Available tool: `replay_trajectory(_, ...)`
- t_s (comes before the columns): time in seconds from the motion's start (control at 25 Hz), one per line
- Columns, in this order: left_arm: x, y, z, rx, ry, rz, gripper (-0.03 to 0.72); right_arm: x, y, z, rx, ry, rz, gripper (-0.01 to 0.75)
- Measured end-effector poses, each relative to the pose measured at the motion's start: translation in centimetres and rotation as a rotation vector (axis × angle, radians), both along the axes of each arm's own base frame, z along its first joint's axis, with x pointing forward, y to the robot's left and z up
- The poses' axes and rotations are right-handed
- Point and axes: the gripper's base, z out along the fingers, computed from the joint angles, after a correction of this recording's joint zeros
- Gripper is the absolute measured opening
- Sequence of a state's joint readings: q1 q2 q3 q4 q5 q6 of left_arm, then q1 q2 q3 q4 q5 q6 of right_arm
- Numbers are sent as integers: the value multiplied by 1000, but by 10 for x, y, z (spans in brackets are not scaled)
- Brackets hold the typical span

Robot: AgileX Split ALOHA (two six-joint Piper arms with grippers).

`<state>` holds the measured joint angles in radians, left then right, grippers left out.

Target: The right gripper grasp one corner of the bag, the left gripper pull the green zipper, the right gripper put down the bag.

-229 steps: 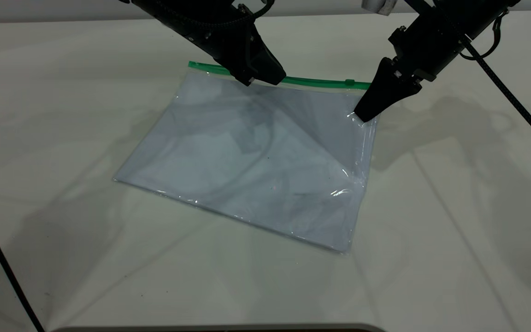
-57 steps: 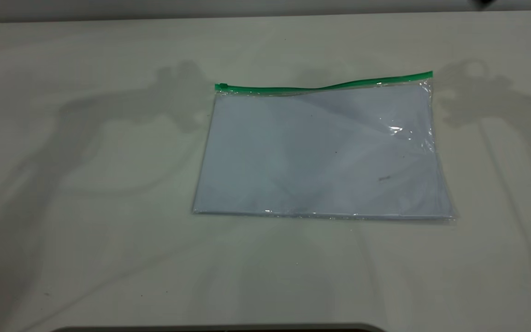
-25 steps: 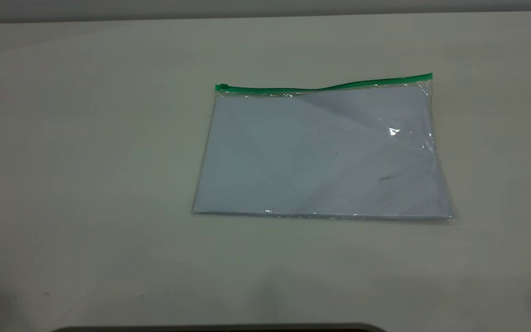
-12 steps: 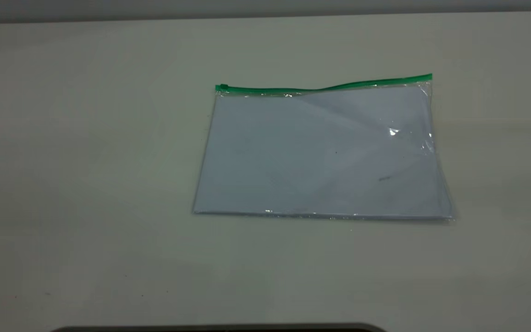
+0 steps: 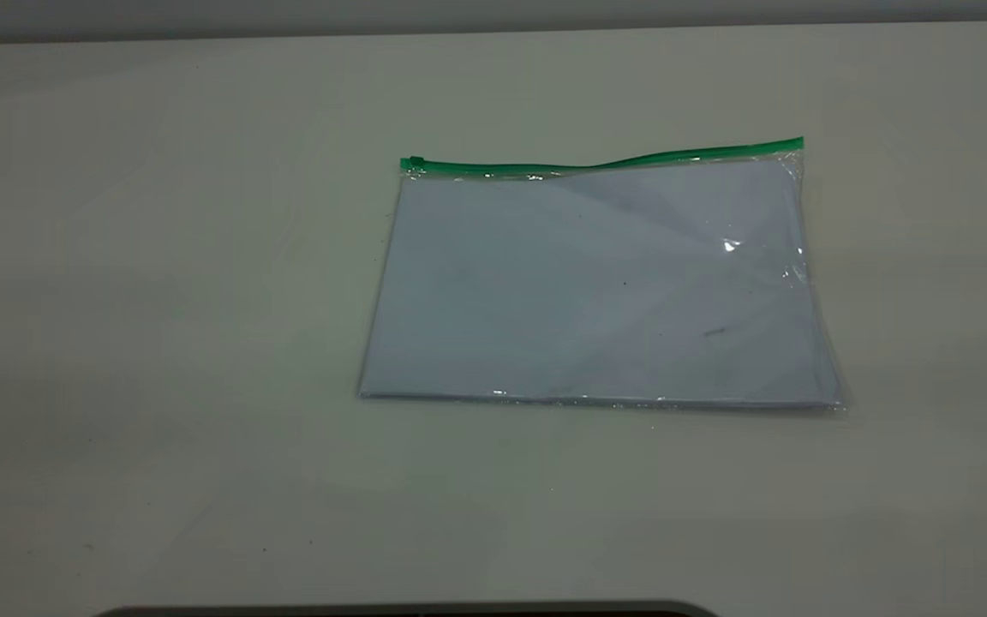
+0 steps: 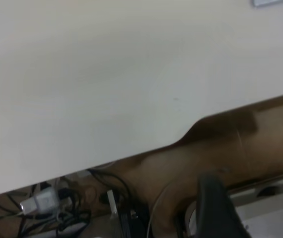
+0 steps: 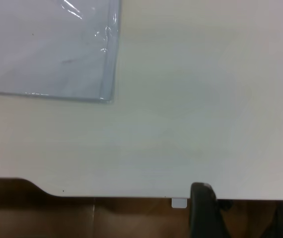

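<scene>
Just one bag point(image 5: 596, 283), one green zipper point(image 5: 601, 161)

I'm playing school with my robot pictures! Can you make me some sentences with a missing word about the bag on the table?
1. The bag lies flat on the ____.
2. The zipper strip along the bag's far edge is ____ in colour.
3. In the exterior view, the slider tab sits at the strip's ____ end.
4. Inside the clear bag is white ____.

Missing words: table; green; left; paper
</scene>
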<state>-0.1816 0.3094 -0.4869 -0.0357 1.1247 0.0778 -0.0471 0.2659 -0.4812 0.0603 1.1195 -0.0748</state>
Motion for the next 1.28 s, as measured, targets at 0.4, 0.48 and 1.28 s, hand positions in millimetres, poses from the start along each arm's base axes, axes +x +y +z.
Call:
replay_trajectory(0.4,-6,1,1,-12,-48,8,460,-5,0,1,-2,-36,0,486)
replay_trajectory(0.48,-13,3,2,-19,-102,53,460,-14,1,3,-5,-97,0,486)
replay_trajectory(1.28,-44,3,1,-19,-316,299,460,-41,2,3,-13,-275,0,485)
